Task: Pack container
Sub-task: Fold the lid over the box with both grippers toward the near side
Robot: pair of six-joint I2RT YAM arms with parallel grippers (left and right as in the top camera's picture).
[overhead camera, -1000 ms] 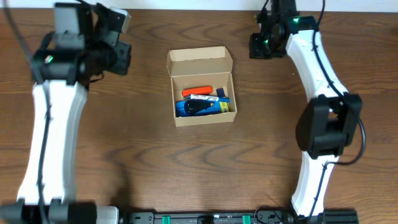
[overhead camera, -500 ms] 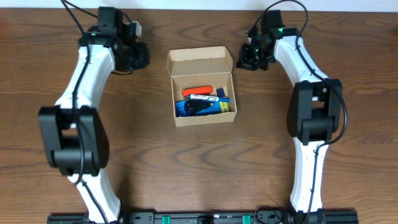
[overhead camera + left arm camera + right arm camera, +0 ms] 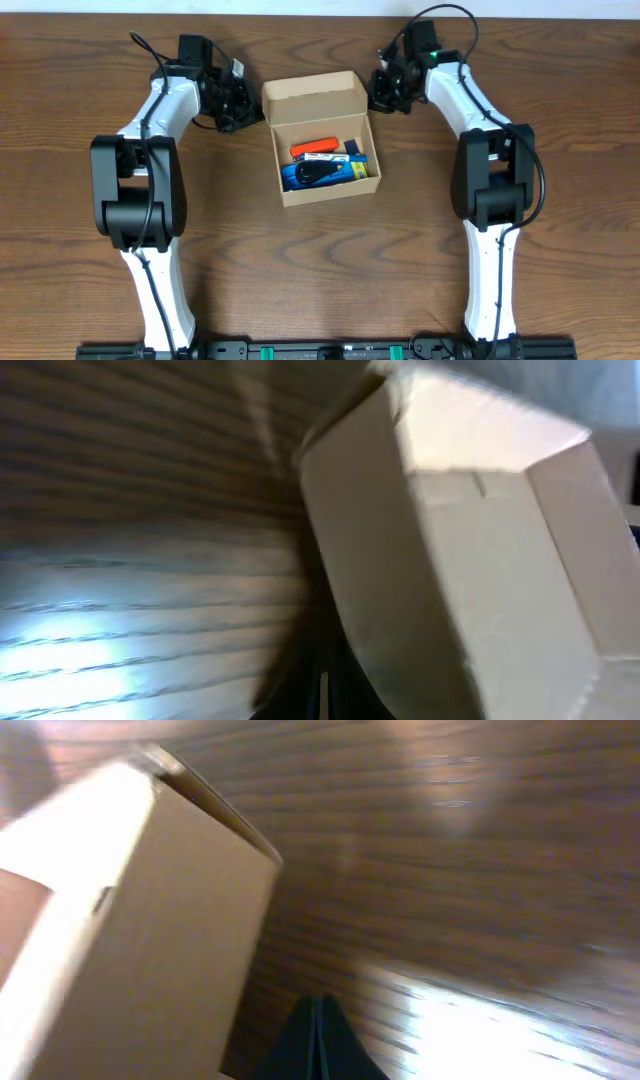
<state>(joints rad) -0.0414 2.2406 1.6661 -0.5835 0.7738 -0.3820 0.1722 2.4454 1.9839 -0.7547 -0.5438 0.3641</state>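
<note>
Your container (image 3: 330, 194) sits mid-table on the wood (image 3: 320, 280). It is open, and its long side runs left to right with the right end skewed slightly farther. The hinged lid (image 3: 312, 92) is on the far edge and is folded back towards the far side. Inside, a blue item (image 3: 320, 173) and an orange item (image 3: 316, 147) lie lengthwise, left to right. Your left gripper (image 3: 243, 102) is pinched closed and empty, just beside the lid's left end. Your right gripper (image 3: 381, 92) is likewise closed on nothing, just beside the lid's right end. Whether either one touches the cardboard is unclear.
</note>
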